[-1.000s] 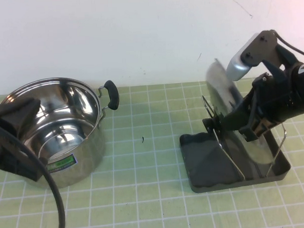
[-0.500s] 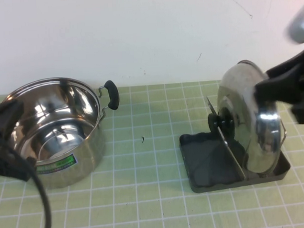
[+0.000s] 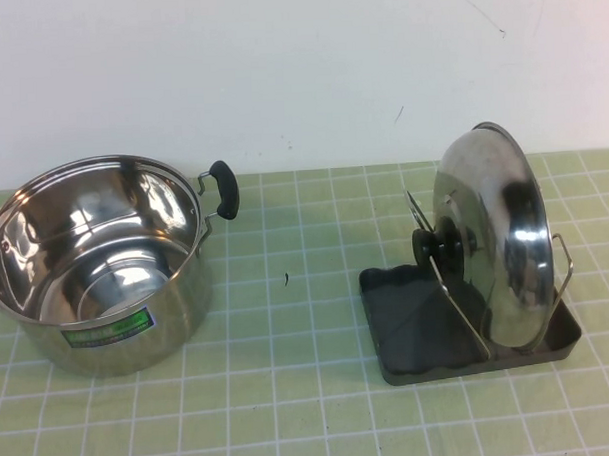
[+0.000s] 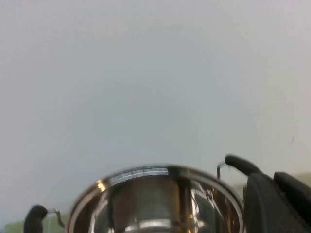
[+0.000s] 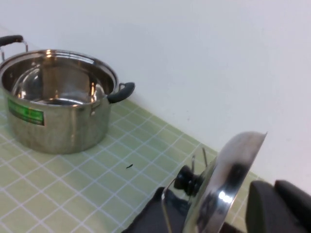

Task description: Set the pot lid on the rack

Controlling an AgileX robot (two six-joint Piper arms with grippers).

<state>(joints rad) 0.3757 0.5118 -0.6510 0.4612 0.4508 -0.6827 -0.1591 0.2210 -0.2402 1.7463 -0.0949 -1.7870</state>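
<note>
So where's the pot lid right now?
In the high view the pot lid stands on edge in the rack on the table's right, knob facing the pot; no hand touches it.

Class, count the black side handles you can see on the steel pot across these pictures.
2. One handle is on the pot's side facing the rack; the other is opposite, seen from the wrist views. The left gripper and right gripper are barely in frame.

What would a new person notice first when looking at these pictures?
The eye goes first to the shiny pot lid, standing on edge in the dark rack on the right of the table, its black knob facing the pot. Next comes the large open steel pot on the left. Neither gripper shows in the high view; only a dark part of the left gripper and the right gripper edges into its own wrist view.
</note>
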